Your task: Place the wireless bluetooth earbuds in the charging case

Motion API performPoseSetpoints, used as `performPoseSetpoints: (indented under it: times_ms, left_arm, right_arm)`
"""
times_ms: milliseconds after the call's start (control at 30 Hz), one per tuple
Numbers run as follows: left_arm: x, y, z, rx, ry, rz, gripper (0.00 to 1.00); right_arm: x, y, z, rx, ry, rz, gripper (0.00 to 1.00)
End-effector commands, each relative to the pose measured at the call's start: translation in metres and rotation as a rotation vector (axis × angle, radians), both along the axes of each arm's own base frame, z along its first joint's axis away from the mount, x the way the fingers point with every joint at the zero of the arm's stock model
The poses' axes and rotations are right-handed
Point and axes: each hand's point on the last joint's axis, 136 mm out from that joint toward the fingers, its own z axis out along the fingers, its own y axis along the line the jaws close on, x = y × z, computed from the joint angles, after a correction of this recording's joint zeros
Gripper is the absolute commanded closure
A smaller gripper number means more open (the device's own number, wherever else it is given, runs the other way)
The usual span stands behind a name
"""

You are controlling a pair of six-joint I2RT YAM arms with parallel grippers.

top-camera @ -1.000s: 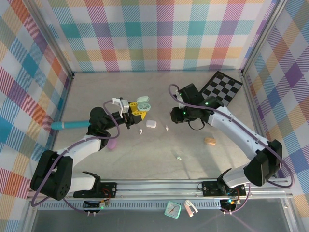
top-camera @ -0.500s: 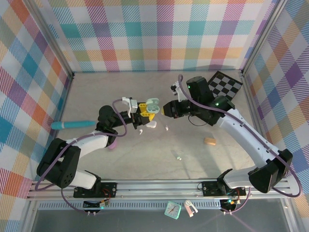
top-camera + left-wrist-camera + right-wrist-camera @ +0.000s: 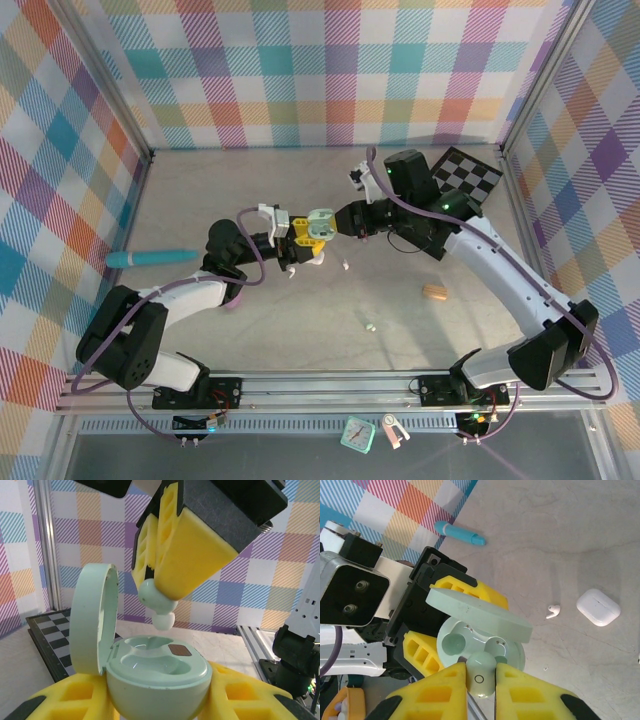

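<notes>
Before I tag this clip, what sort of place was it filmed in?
Probably a robot data-collection cell, not a home: plaid-printed walls on a metal frame, a mounting rail along the near edge, and a checkerboard.

Mint earbud (image 3: 480, 680): no lettering; a small ring mark on its face.
Mint charging case (image 3: 157, 677): no brand legible.
White case (image 3: 598, 607): blank.
Teal clock (image 3: 357, 433), near edge: dial too small to read.

Raised — earbud (image 3: 152, 594) just above case (image 3: 155, 680), apart.
</notes>
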Motion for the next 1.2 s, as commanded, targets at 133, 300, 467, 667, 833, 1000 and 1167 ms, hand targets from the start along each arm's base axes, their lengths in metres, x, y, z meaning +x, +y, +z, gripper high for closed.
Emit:
performPoseSetpoints:
  times_ms: [133, 300, 467, 667, 833, 1000, 1167]
  left_arm:
    - [-0.005, -0.005, 0.023, -0.046, -0.090, -0.034, 0.68]
    - [-0.001, -0.005, 0.029, -0.066, -0.099, -0.025, 0.68]
    - [-0.001, -0.006, 0.031, -0.072, -0.103, -0.036, 0.68]
    - [-0.002, -0.007, 0.031, -0.072, -0.098, -0.044, 0.68]
    - [-0.003, -0.007, 0.032, -0.074, -0.102, -0.046, 0.68]
    - [-0.002, -0.007, 0.031, -0.074, -0.099, -0.038, 0.68]
    - [0.002, -0.001, 0.029, -0.074, -0.099, -0.008, 0.68]
  right_arm:
    - [0.003, 0.002, 0.005, 0.013, -0.011, 0.026, 0.82]
    - [0.004, 0.000, 0.004, 0.006, -0.011, 0.025, 0.82]
    - [0.006, -0.003, 0.001, -0.006, -0.007, 0.011, 0.82]
    - [0.006, 0.000, 0.007, 0.017, -0.011, 0.024, 0.76]
    - [0.005, 0.000, 0.014, 0.030, -0.033, 0.028, 0.69]
    - [0.001, -0.004, 0.019, 0.041, -0.066, 0.033, 0.63]
    - [-0.011, -0.017, 0.025, 0.063, -0.131, 0.022, 0.56]
